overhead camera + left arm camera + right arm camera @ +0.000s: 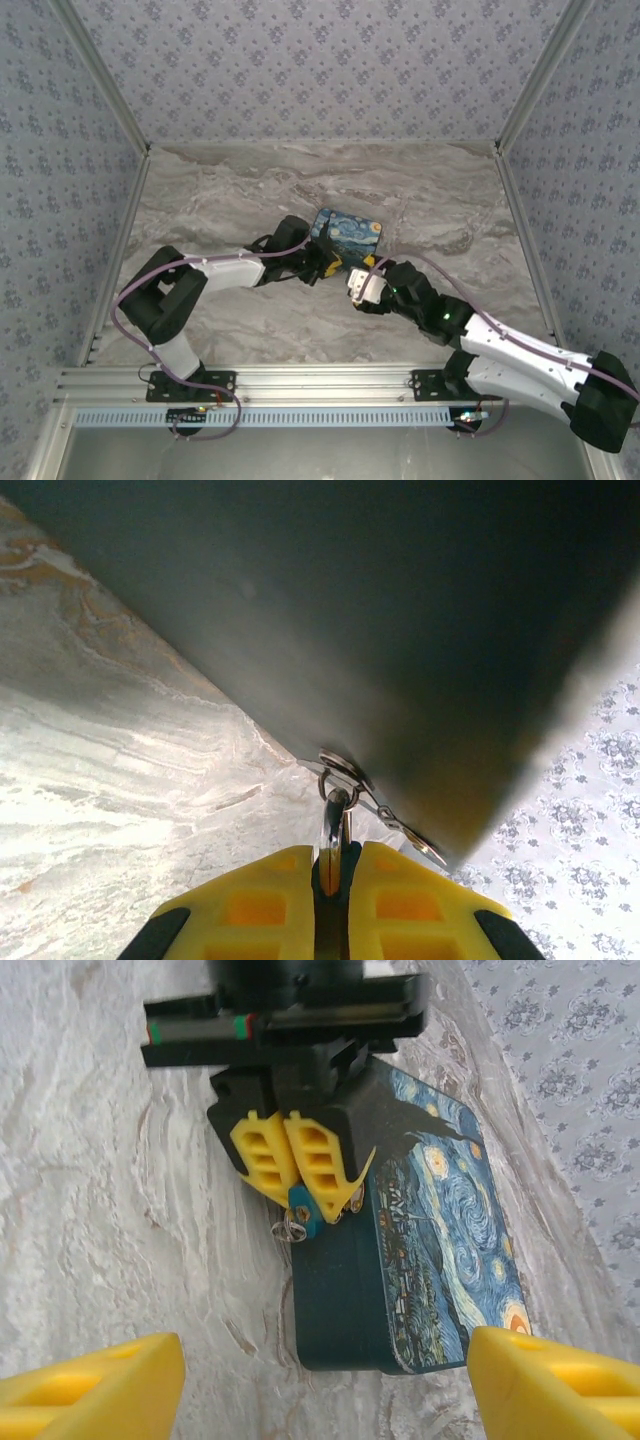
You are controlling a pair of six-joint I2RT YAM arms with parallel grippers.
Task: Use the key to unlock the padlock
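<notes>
The left gripper (302, 1202) is clamped on the padlock (301, 1224), its blue body pinched at the fingertips, just beside the dark side wall of the box (440, 1250); a ring (338, 778) and a fine chain (398, 830) hang at the lock; whether the key is among them I cannot tell; the right gripper (325, 1360) stands wide and empty, facing the lock from near; by my reading only the hold on the lock is done; taking the key, inserting, turning and freeing the shackle are left.

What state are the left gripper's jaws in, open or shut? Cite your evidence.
Shut. In the right wrist view the left gripper has its yellow fingers pressed together on the small blue padlock.
</notes>
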